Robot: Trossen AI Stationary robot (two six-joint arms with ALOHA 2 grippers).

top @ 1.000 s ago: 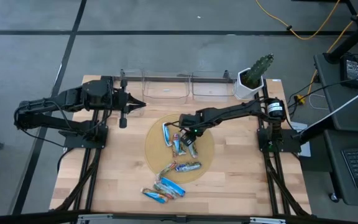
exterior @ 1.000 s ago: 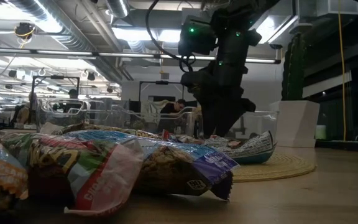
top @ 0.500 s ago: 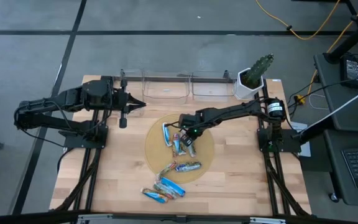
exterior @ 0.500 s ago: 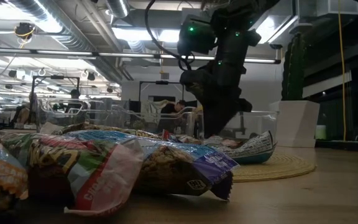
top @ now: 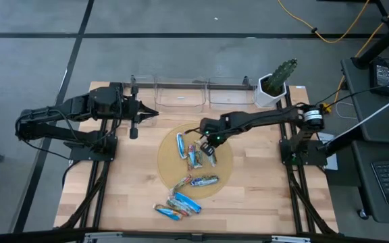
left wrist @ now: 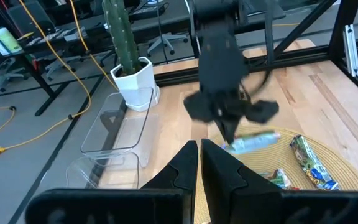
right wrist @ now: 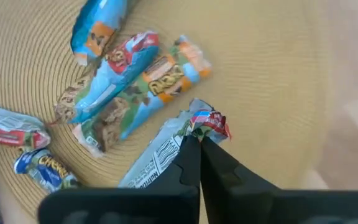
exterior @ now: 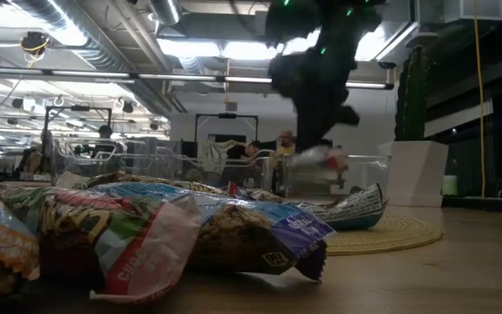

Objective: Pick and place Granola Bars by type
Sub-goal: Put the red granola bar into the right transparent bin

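Note:
Several shiny wrapped Granola Bars lie on the round tan mat (top: 225,172): a blue one (top: 180,144), a mixed pair (top: 193,156) and two near its front (top: 204,181). More lie on the wood near the front edge (top: 177,206). My right gripper (top: 211,142) hangs over the mat's far part, shut on one bar (right wrist: 160,155) whose pale printed back shows. That bar (left wrist: 250,142) also shows in the left wrist view, and in the low view the bar (exterior: 316,159) is blurred above the mat. My left gripper (top: 155,113) waits shut at the far left, touching nothing. My right gripper pinches the bar's crimped red-and-blue wrapper end (right wrist: 207,123) between its two fingers. The fingers come steeply from above, pointing down. The bar hangs slanting from that end, lifted clear of the mat.
Three clear plastic bins (top: 179,94) (top: 229,91) stand along the far edge. A white pot with a cactus (top: 273,88) stands to their right. Bare wood lies right of the mat (top: 262,182).
My right gripper has shut on the end of a bar on the mat and risen, shifting a little toward the table's right edge. The bar has come up off the mat and hangs below the fingers. The other bars stay where they were.

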